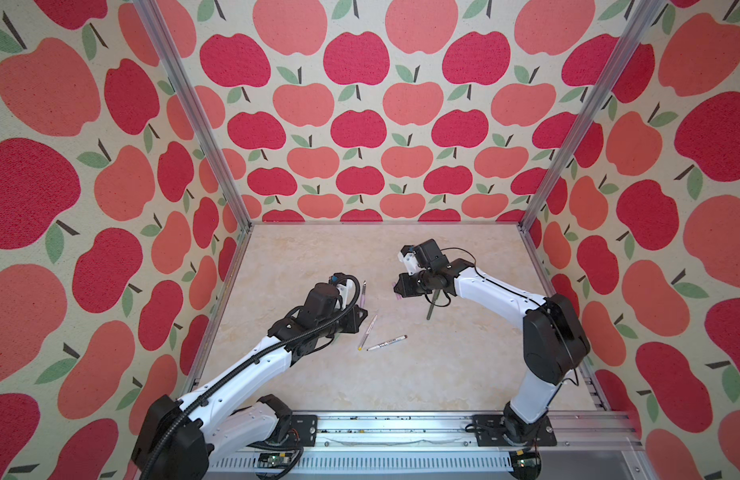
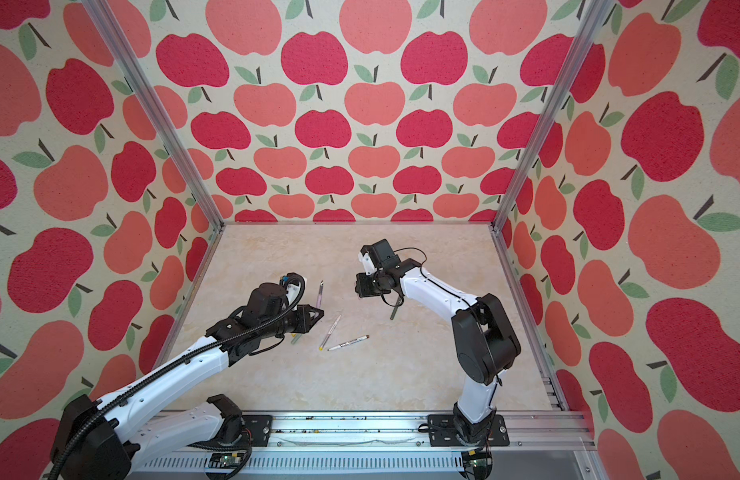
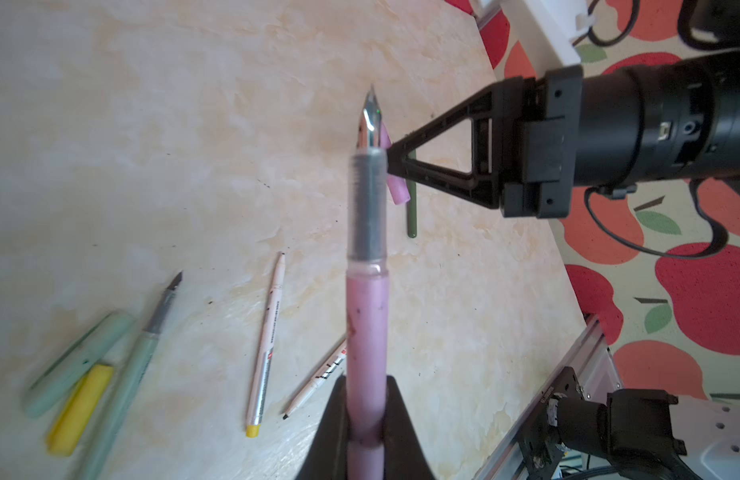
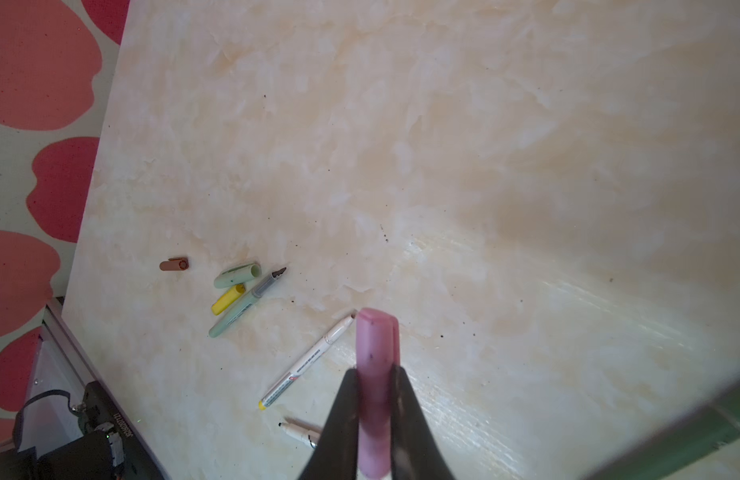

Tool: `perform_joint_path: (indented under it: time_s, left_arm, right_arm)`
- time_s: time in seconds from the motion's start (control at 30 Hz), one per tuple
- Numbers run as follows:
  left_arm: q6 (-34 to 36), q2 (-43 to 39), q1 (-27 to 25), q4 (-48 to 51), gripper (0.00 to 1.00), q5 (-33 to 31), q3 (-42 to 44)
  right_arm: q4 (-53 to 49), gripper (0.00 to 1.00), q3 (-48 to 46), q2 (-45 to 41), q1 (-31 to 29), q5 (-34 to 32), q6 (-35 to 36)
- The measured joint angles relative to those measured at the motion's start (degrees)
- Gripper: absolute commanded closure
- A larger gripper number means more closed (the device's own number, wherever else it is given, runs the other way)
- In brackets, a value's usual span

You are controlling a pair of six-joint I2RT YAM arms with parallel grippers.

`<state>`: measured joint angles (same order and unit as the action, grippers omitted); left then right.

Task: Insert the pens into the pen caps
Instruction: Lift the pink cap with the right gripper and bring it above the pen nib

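Above the bench [image 1: 401,382], the left tool [image 3: 366,384] clamps the pink pen [image 3: 366,324] and the right tool [image 4: 376,374] pinches the pink cap [image 4: 376,345], seemingly just apart

Marbled cream tabletop [image 1: 318,257]; apple-print walls [image 1: 360,124]; aluminium posts [image 1: 195,116]; specks [image 4: 385,237], perhaps dirt

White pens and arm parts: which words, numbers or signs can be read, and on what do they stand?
White pen with yellow end: print too small to read.
Second white pen: black print, blurred, unreadable.
Black arm joint: pale lettering, too blurred to read.
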<state>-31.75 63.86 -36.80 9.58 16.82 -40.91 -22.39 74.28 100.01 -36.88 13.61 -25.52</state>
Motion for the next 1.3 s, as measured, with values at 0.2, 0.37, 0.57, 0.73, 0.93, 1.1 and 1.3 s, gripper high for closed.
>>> perform_joint_path:
  time_s: [0.2, 0.37, 0.57, 0.73, 0.93, 1.1, 1.3]
  left_arm:
    - [-0.22, 8.94, -4.22, -6.25, 1.0, 1.51, -1.11]
    - [-0.26, 12.7, -5.86, -9.14, 1.0, 2.16, -2.49]
    - [-0.24, 13.57, -6.71, -10.69, 1.0, 2.8, -4.39]
    - [-0.24, 13.64, -6.86, -10.75, 1.0, 2.78, -4.48]
    - [-0.24, 13.68, -7.13, -10.75, 1.0, 2.73, -4.48]
    - [-0.24, 14.19, -7.32, -10.75, 1.0, 2.75, -4.59]
    - [-0.24, 14.53, -7.34, -10.78, 1.0, 2.71, -4.7]
  right_arm:
    - [5.97, 0.84, -4.94, -5.09, 4.48, 3.04, -5.38]
    - [10.01, 0.84, -7.02, -8.2, 5.31, 5.2, -9.4]
    - [13.99, 0.84, -7.56, -9.9, 5.29, 7.48, -13.22]
    - [15.89, 0.84, -8.0, -10.01, 5.29, 8.68, -15.12]
    - [16.85, 0.84, -8.7, -10.36, 5.29, 9.44, -16.39]
    - [18.14, 0.84, -8.72, -10.43, 5.29, 9.97, -17.27]
    - [18.49, 0.84, -8.72, -10.43, 5.14, 10.12, -17.68]
